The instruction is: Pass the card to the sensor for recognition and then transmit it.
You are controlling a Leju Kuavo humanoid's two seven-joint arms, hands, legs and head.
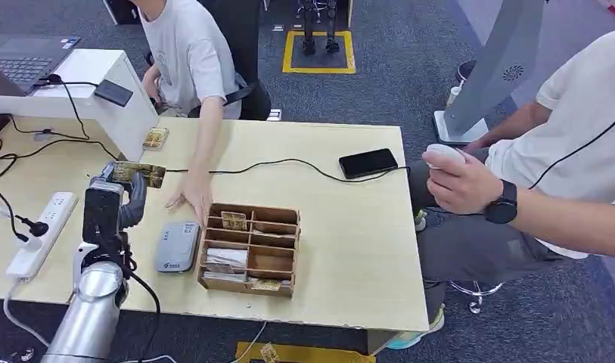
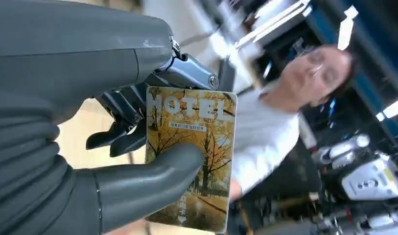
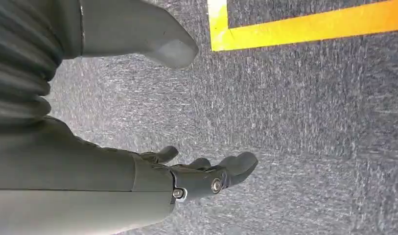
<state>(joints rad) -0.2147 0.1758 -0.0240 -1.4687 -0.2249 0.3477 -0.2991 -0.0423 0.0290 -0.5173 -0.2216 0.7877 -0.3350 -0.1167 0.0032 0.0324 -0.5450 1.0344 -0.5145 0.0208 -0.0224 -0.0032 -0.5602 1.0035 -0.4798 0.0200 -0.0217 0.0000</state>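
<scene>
One hotel card point(image 2: 189, 161) is pinched by left hand point(image 1: 121, 198) above table point(image 1: 349, 249) | right hand point(image 3: 138, 122) is spread, empty, over carpet | one grey sensor point(image 1: 177, 246) is seen beside one wooden organizer point(image 1: 250, 249) | two people seated.

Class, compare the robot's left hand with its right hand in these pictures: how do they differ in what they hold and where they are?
The left hand pinches a hotel card between thumb and fingers; the right hand holds nothing, fingers apart. The left hand is raised above the table, left of the grey card reader; the right hand hangs over carpet beside a yellow floor line. Both have grey ribbed covers.
</scene>
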